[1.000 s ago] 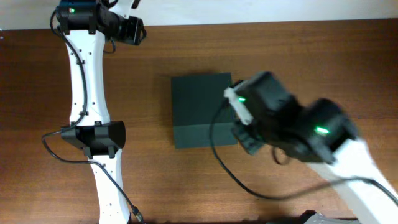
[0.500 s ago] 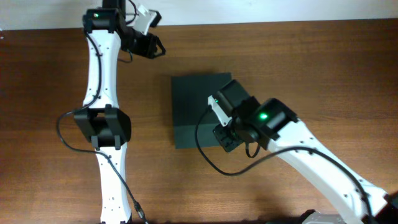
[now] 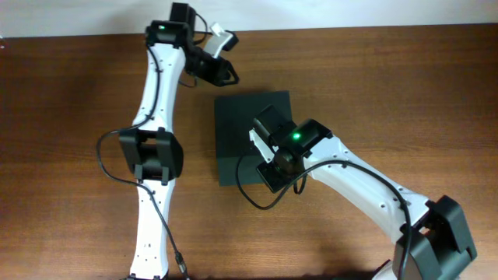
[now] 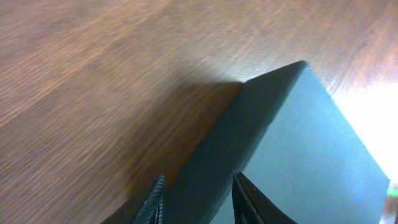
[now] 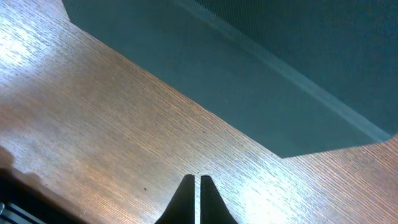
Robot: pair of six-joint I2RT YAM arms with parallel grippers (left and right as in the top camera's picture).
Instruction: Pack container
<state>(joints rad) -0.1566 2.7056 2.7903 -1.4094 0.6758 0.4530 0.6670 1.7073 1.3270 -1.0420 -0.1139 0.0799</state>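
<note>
Both arms have swung in on the closed container point(image 3: 247, 128), left gripper point(image 4: 198, 199) half-open, right gripper point(image 5: 196, 186) pinched empty; opening it next needs an edge hold.

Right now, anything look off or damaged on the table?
Nothing stands out. The container sits flat on the table with its lid down, no dents or spills visible. The left hand hovers open by its far left corner; the right hand is shut above the table by its near edge, holding nothing.
</note>
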